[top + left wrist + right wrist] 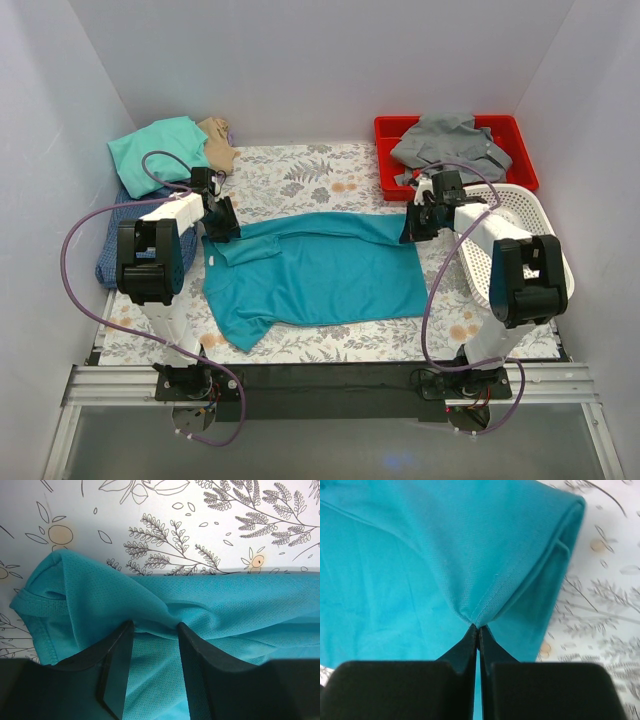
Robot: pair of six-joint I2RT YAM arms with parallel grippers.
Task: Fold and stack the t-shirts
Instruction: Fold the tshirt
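The deep-teal t-shirt (pixel 320 275) lies spread on the floral table cover, its far edge folded over toward the near side. My left gripper (pixel 222 222) sits at the shirt's far left corner. In the left wrist view it (pixel 155 625) is open, its fingers standing astride a raised fold of the teal cloth (pixel 240 600). My right gripper (pixel 415 228) is at the far right corner. In the right wrist view it (pixel 478 626) is shut on a pinch of the shirt's stitched hem (pixel 420 555).
A mint green shirt (pixel 160 145), a tan one (pixel 218 140) and a blue basket (pixel 115 240) lie at the back left. A grey shirt (pixel 450 140) lies in the red tray (pixel 385 160) at the back right. A white mesh basket (pixel 530 215) stands under my right arm.
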